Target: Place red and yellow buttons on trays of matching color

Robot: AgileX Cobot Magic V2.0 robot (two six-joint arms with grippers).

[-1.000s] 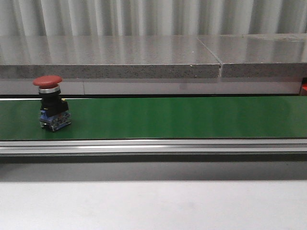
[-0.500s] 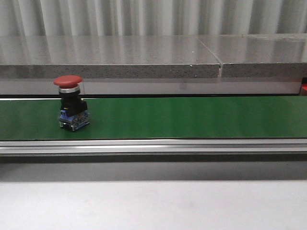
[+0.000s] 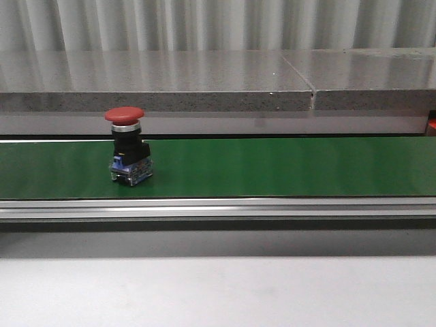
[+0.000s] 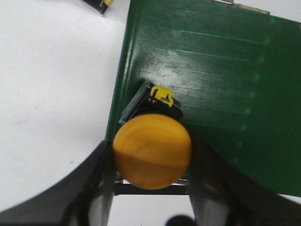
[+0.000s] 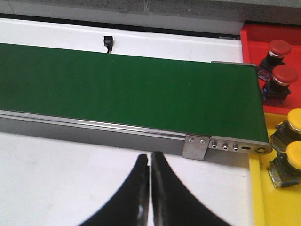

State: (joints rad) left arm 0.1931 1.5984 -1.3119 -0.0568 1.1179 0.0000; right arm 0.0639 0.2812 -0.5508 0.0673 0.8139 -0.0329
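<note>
Red mushroom-cap push button (image 3: 128,145) is standing upright on the green conveyor belt (image 3: 272,167), toward its left end. The left gripper (image 4: 151,181) is gripping a yellow mushroom-cap push button (image 4: 152,150) at the belt's edge; the right gripper (image 5: 149,188) is hanging fully closed, holding nothing. No writing is legible.

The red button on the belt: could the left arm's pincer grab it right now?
Probably not: the left pincer is already occupied, its fingers around a yellow button. The red button stands unobstructed on the green belt.

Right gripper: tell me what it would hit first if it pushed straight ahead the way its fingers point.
Probably the metal side rail of the green conveyor belt. The right gripper, shut and empty, points over bare white table toward it; depth is unclear.
</note>
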